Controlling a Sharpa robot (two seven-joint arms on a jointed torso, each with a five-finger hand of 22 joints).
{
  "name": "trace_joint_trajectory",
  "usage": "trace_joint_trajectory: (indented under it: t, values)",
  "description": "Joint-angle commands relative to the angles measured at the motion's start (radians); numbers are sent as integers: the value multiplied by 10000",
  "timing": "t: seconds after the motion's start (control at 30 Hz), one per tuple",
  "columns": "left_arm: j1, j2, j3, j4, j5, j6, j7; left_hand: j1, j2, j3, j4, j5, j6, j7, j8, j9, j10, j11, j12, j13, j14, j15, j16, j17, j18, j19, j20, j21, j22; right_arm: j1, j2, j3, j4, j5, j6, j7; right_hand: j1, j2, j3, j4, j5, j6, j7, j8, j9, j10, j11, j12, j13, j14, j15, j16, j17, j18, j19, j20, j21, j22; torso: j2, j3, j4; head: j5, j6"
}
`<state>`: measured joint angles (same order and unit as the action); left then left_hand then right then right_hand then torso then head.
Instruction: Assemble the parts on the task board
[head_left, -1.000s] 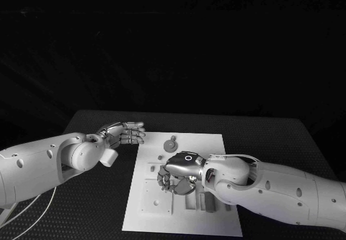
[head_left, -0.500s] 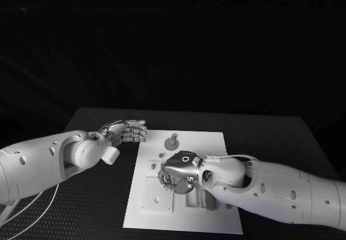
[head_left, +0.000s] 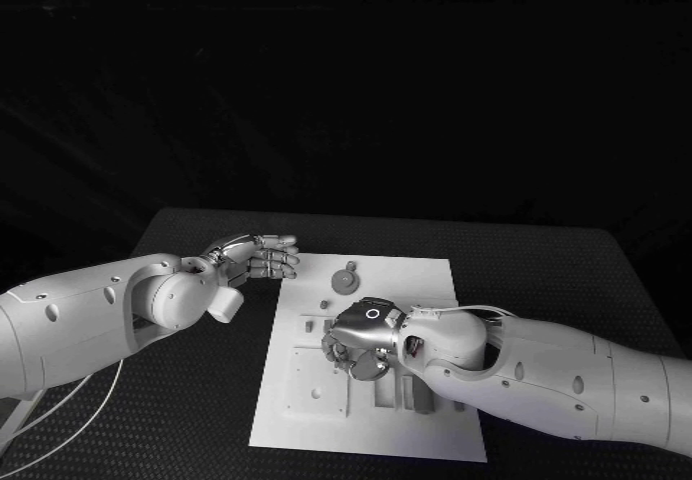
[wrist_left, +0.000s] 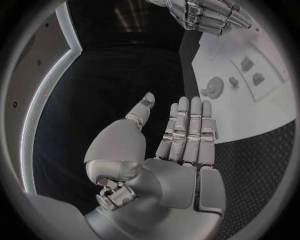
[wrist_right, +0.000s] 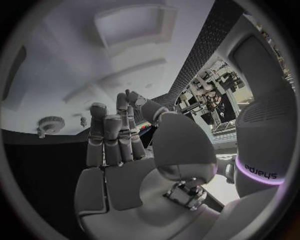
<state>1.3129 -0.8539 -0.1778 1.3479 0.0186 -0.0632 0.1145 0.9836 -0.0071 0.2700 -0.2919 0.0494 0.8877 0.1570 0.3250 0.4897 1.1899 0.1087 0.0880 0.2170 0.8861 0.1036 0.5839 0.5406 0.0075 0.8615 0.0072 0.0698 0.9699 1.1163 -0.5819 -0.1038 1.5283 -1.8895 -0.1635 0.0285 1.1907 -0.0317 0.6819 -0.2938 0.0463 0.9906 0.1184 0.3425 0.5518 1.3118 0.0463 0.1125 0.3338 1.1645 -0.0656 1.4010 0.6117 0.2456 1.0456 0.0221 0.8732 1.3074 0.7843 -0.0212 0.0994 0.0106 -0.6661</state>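
right robot hand (head_left: 358, 348) hovered empty over the task board (head_left: 433, 430); left robot hand (head_left: 260, 257) idled, fingers apart; most assembly seemingly remained.

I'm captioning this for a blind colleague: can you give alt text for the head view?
The right hand hangs over the middle of the white task board, fingers pointing down at it. The left hand sits beside the board's far left corner, holding nothing. A round grey part lies between them.
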Motion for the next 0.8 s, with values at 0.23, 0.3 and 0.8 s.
trace_joint_trajectory:
  t: [0.23, 0.3, 0.8]
  values:
    - [18, -2, 6, 55, -119, 206, 48, 95, 14, -4, 21, -2, 66, 20, 10, -14, 49, 26, -16, 12, 74, -9, -48, 16, 83, 53, -26, 19, -21, -78, 44, -7, -56, -201, 250, -43, 72, 16, 57, -9, 25, 78, -11, 31, 360, 48, -16, 6, 3, 46, -3, 3, -4, 162, 0, -52, 65, 169, -13, 7, -16, 58, -149]
    - [18, -6, 6, 56, -119, 205, 55, 98, 16, -2, 21, -2, 66, 20, 9, -14, 49, 26, -16, 12, 74, -9, -49, 17, 83, 53, -26, 19, -21, -78, 48, -7, -76, -201, 258, -42, 72, 15, 58, -9, 26, 79, -12, 31, 361, 48, -16, 6, 5, 47, -4, 2, -5, 162, 0, -52, 65, 169, -17, 3, -17, 61, -161]
    - [18, 21, 6, 41, -165, 262, 19, 100, 10, 2, 26, -2, 65, 23, 2, -20, 46, 29, -23, 12, 76, -4, -60, 18, 77, 50, -22, 16, -27, -85, 79, -10, -42, -189, 324, -40, 62, 15, 65, -8, 25, 83, -14, 31, 372, 54, -18, 4, 21, 56, -6, -8, -8, 162, 4, -55, 62, 165, -14, 4, -22, 50, -175]
